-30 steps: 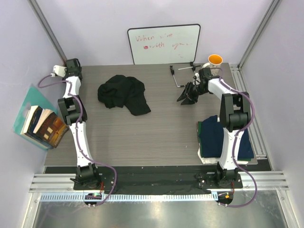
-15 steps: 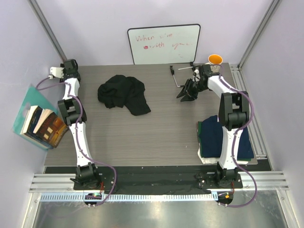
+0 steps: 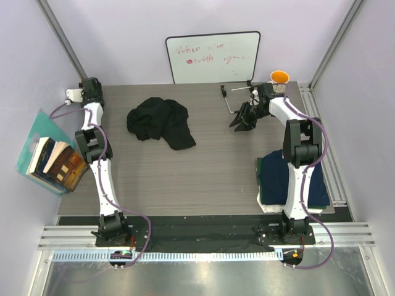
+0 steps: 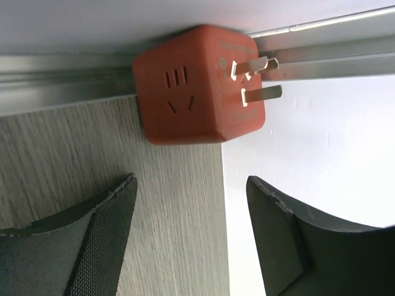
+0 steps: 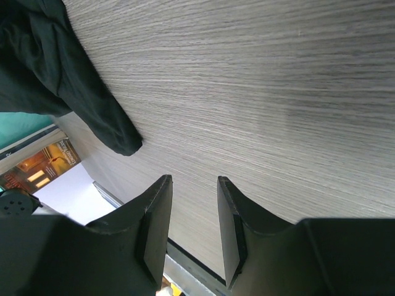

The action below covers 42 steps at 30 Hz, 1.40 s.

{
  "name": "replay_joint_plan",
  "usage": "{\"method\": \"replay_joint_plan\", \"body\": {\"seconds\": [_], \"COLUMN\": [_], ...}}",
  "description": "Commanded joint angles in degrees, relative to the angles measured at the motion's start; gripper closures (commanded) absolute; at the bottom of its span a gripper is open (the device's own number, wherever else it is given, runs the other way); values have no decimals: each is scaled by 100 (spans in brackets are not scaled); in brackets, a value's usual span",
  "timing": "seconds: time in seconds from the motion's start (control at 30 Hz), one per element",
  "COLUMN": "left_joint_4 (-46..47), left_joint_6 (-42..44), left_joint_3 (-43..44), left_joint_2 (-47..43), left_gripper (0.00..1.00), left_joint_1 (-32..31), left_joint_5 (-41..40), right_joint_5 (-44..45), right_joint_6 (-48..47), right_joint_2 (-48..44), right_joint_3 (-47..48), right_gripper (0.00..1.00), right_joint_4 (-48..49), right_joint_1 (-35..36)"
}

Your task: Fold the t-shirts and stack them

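**A:** Fingers first: the left fingers (image 4: 102, 237) are spread with nothing between them. Just ahead of their tips sits an orange plug cube (image 4: 197, 86) at the corner of the bench (image 3: 203, 179). No cloth there.

**B:** And the right fingers (image 5: 157, 222)?

**A:** Also apart and empty, over bare wood. The black t-shirt (image 3: 159, 122) lies crumpled between the two pairs, well off from both. A lobe of it shows beyond the right tips.

**B:** So the step is to reach it and spread it?

**A:** I'd say so. Bring each pair to an opposite side of the heap, pinch a single layer at an edge, and draw outward so it lies flat before any fold. From above I can't tell collar from hem, so the outermost loose edge is probably the safest pick.

**B:** The folded stack (image 3: 273, 176)?

**A:** Behind the right fingers, by that arm's base. Keep the sweep away from it.
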Motion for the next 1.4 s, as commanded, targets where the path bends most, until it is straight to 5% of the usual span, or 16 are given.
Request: {"method": "replay_joint_plan", "body": {"seconds": [0.0, 0.3, 0.67, 1.03, 1.2, 1.37], "left_joint_4": [-368, -588, -817, -1044, -1378, -2378], "left_joint_6": [-318, 279, 1236, 2396, 2924, 3706], "left_joint_3": [-106, -386, -1915, -3410, -3857, -3850], "left_joint_2": [221, -104, -1175, -2415, -2976, -3171], "left_gripper": [33, 68, 88, 84, 52, 46], "left_joint_1": [179, 188, -67, -497, -717, -875], "left_joint_5": [261, 919, 1773, 2028, 2063, 2116], "right_joint_5": [0, -52, -202, -343, -378, -518], "right_joint_6": [88, 61, 149, 255, 219, 211], "right_joint_2": [-55, -108, -108, -64, -11, 59], "right_joint_3": [165, -46, -196, -372, -337, -389], "right_gripper": [59, 59, 59, 60, 60, 60], "right_joint_4": [-49, 47, 460, 979, 1084, 1207], "right_joint_1": [29, 37, 46, 64, 63, 55]}}
